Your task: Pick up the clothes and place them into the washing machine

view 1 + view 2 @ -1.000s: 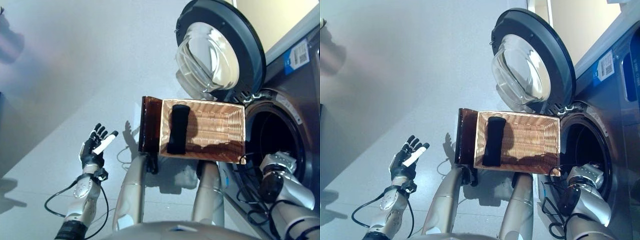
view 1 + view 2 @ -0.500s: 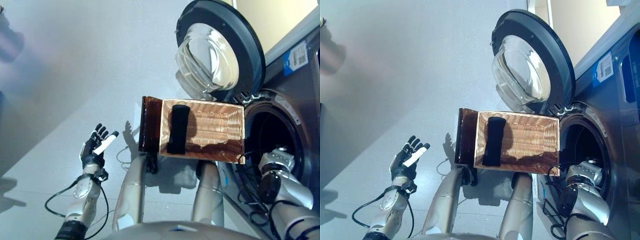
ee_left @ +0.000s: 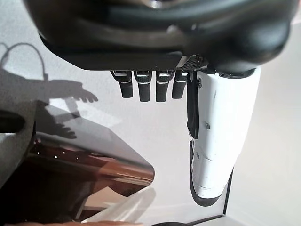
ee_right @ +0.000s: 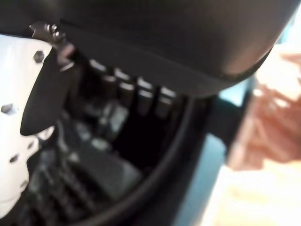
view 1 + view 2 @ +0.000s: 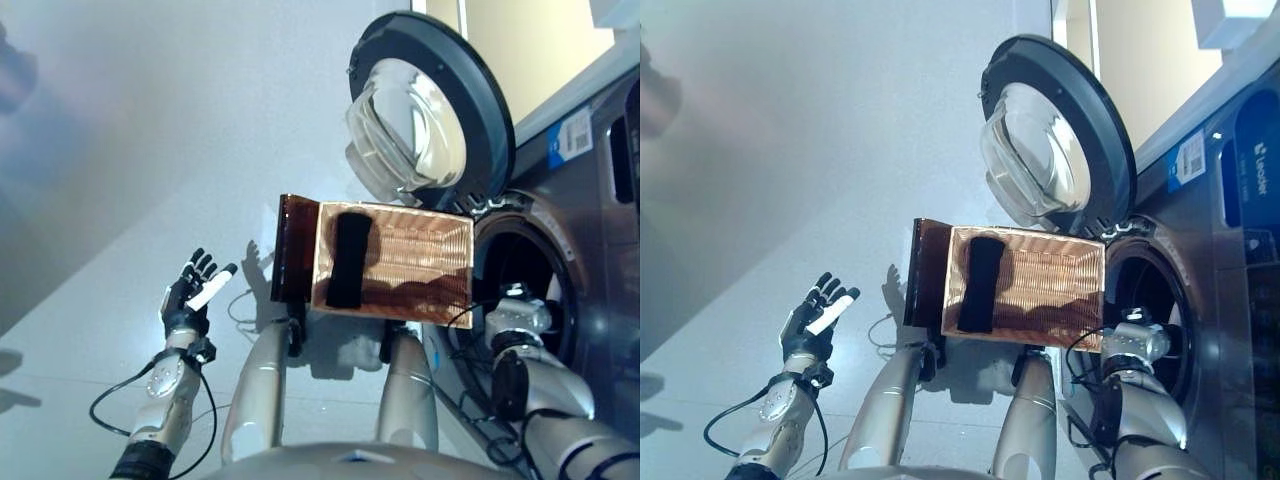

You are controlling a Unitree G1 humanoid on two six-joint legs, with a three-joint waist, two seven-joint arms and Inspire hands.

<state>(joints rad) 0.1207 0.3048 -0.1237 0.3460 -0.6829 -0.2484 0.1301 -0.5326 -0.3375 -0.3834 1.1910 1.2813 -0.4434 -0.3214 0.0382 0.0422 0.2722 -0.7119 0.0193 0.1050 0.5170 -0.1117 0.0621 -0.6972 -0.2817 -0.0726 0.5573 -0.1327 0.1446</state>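
Note:
A black rolled garment [image 5: 347,260] lies at the left end of the shallow wicker basket [image 5: 425,262], which rests on the dark brown box [image 5: 291,248] beside the washing machine. The machine's drum [image 5: 525,268] is open and dark, its round door [image 5: 430,105] swung up behind the basket. My right hand [image 4: 141,101] is at the drum's mouth with its fingers straight and empty; dark blurred shapes show inside the drum past them. My left hand [image 5: 190,295] is open and empty over the floor, far left of the basket; it also shows in the left wrist view [image 3: 155,87].
The machine's grey front [image 5: 600,200] fills the right side. Pale floor [image 5: 150,150] stretches to the left and behind the basket. The box's dark corner [image 3: 84,174] shows in the left wrist view.
The camera has shifted a little. My right wrist has moved slightly toward the basket side of the drum's mouth. The left hand and the garment have not moved.

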